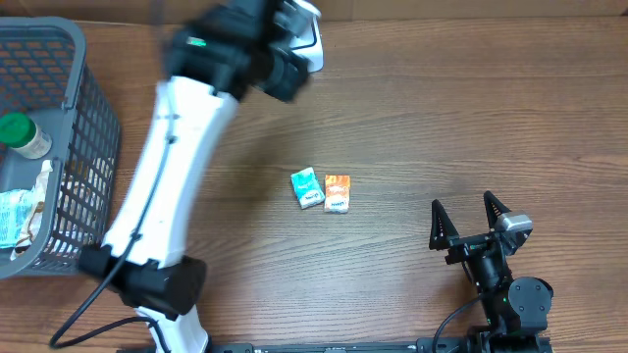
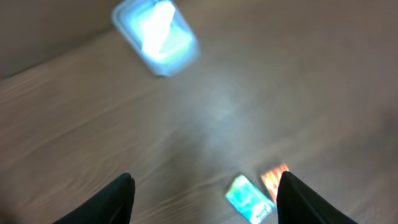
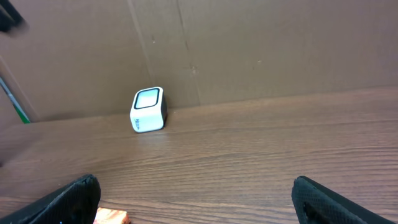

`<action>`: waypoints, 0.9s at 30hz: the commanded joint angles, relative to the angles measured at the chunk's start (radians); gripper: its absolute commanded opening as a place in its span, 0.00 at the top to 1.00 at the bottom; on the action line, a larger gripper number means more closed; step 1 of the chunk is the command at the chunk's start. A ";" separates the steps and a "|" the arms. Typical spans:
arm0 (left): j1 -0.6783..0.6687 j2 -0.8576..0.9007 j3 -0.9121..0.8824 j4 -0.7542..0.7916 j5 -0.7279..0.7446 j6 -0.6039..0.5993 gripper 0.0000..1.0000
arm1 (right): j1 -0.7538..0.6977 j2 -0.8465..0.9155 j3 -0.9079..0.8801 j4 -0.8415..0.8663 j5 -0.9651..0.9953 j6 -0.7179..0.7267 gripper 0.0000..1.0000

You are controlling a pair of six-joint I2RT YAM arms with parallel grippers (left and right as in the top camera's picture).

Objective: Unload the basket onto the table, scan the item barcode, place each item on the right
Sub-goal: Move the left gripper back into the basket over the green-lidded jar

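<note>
Two small packs lie side by side mid-table: a teal pack [image 1: 307,187] [image 2: 250,199] and an orange pack [image 1: 338,194] [image 2: 273,177]. A white box-shaped barcode scanner [image 1: 310,39] [image 3: 148,109] stands at the table's far edge; in the blurred left wrist view the scanner [image 2: 155,37] has a blue-lit window. My left gripper [image 2: 206,177] hovers high near the scanner, open, nothing between its fingers; in the overhead view its arm is motion-blurred. My right gripper [image 1: 461,200] [image 3: 196,181] rests open at the near right, empty, with the orange pack [image 3: 112,217] well away to its left.
A grey mesh basket [image 1: 93,108] with a green-capped bottle [image 1: 22,134] and a packet stands at the left edge. A brown cardboard wall [image 3: 249,50] closes off the back of the table behind the scanner.
</note>
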 commanded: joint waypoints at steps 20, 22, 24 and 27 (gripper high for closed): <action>0.849 -0.091 0.198 -0.277 -0.073 -0.387 0.41 | -0.003 -0.012 -0.011 0.006 0.005 -0.004 0.00; 0.910 -0.090 0.191 -0.288 -0.071 -0.389 0.40 | -0.003 -0.012 -0.011 0.006 0.005 -0.004 0.00; 0.960 -0.090 0.173 -0.287 -0.054 -0.399 0.37 | -0.003 -0.012 -0.011 0.006 0.005 -0.004 0.00; 1.014 -0.090 0.129 -0.278 -0.019 -0.399 0.37 | -0.003 -0.012 -0.011 0.006 0.005 -0.004 0.00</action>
